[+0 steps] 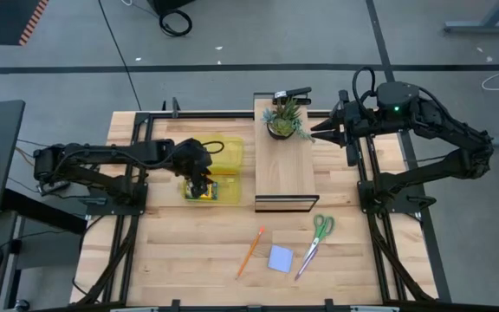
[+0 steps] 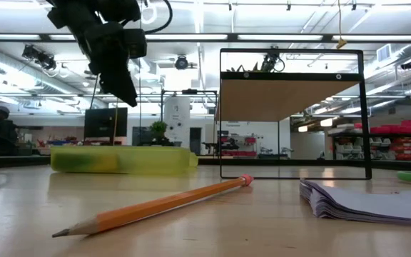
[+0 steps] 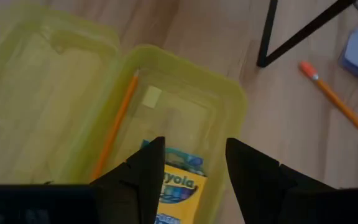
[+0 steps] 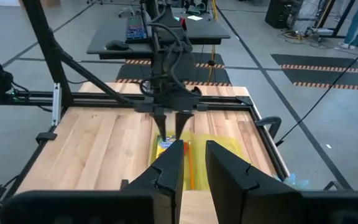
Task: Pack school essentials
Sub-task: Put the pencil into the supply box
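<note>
The wooden table (image 1: 189,251) carried a small raised shelf (image 1: 286,169) with a potted plant (image 1: 284,120) at its far end. Left of the shelf lay an open yellow plastic case (image 3: 185,99), and the left gripper (image 3: 194,165) hung directly over it, its fingers spread apart with nothing between them. Below that gap the crayon box (image 3: 178,190) lay flat inside the case, clear of both fingers, and one orange pencil (image 3: 115,124) rested along the case's inner wall beside it. The right gripper (image 4: 194,165) waited raised beyond the shelf's right side, near the plant, its fingers only slightly parted and empty. On the bare table nearer the front edge lay the scissors (image 1: 314,243), the blue sticky-note pad (image 1: 281,258) just left of them, and a second orange pencil (image 1: 249,252) left of the pad, all apart from one another.
</note>
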Motion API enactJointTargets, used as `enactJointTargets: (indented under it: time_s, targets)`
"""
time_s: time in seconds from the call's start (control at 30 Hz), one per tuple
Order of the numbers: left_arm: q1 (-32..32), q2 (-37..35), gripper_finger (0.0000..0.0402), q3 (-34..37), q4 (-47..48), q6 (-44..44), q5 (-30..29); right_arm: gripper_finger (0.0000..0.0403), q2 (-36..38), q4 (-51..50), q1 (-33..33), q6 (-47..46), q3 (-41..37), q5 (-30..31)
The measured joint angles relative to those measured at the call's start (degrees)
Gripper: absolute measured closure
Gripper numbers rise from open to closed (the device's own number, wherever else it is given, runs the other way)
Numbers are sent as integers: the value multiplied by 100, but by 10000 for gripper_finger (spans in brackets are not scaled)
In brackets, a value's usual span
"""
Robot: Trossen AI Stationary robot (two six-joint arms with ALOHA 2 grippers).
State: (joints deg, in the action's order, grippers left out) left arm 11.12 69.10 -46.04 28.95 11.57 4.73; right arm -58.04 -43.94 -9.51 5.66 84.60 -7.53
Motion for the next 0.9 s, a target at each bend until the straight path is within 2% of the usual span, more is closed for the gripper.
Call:
enactJointTargets:
  time_s: [0.27, 0.9]
  targets:
    - [-211, 0, 230, 0, 6, 569, -4, 329, -3, 68, -65, 19, 0, -15]
    - [-626, 0, 244, 0, 28, 575, -15, 329, -50, 166, -62, 168, 0, -24]
